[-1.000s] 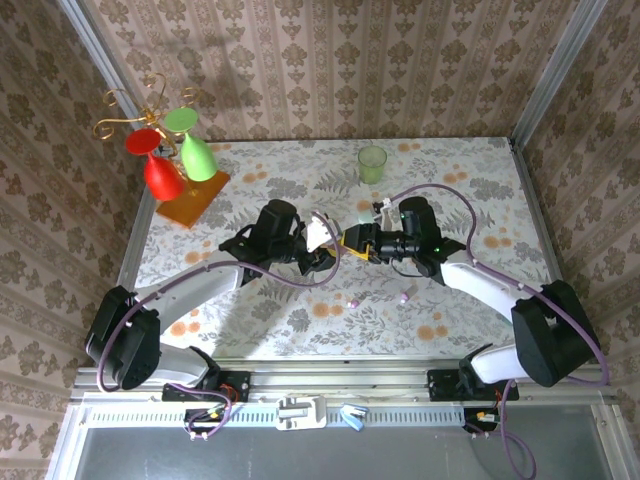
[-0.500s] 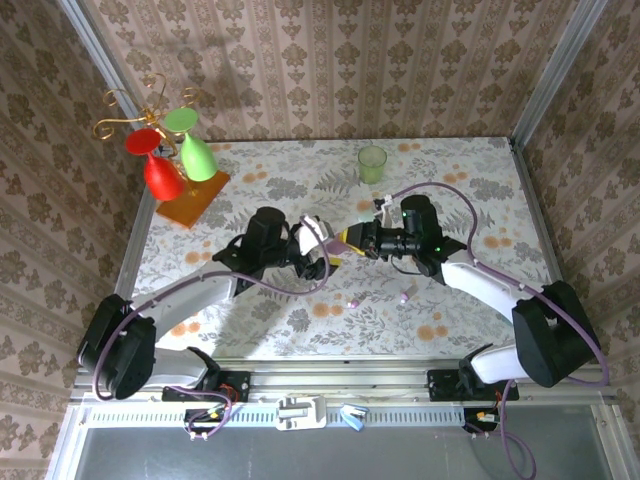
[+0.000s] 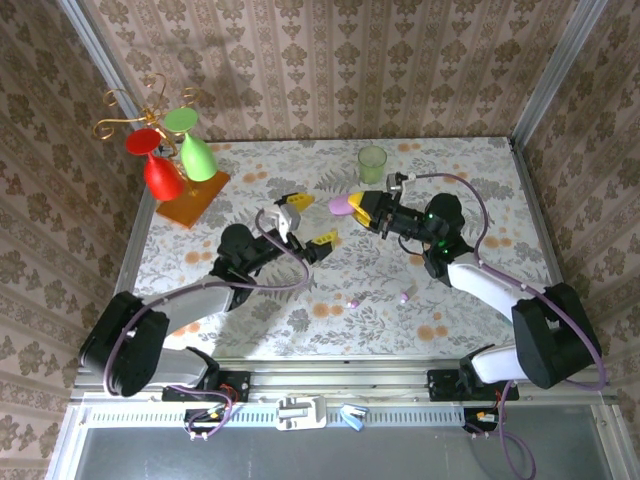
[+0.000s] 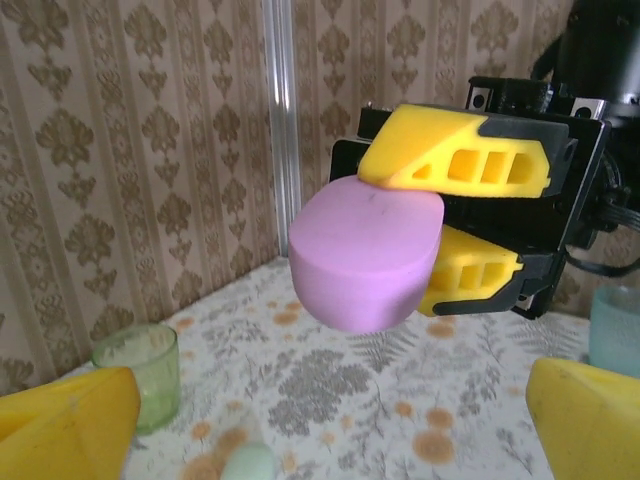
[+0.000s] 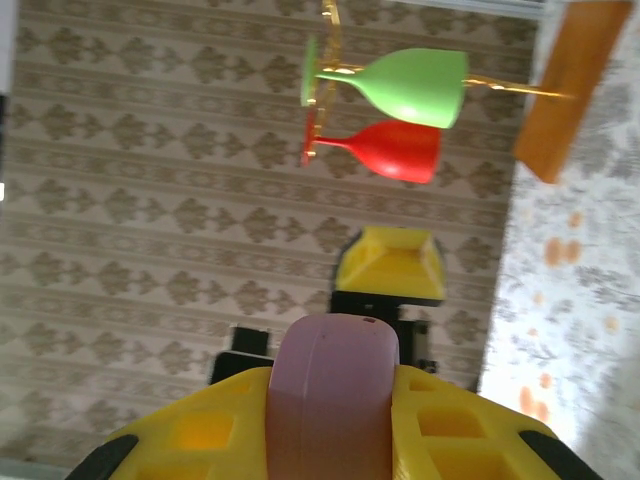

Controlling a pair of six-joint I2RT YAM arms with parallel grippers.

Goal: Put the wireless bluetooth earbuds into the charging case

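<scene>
Right pincer [image 3: 362, 207] pinches the purple charging case [image 3: 343, 204] aloft by its broad faces. Left pincer [image 3: 310, 222] faces it, spread wide, empty. One earbud [image 3: 353, 302] and a second earbud [image 3: 404, 297] lie apart on the desk [image 3: 480, 180], nearer the arm bases. Judgement: buds look light, hard, smooth and rounded (likely to squirt out sideways), so pinch each gently across its widest part, from above. Case looks rigid and slick.

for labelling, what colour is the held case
Pinkish-purple case, best in the left wrist view.
</scene>
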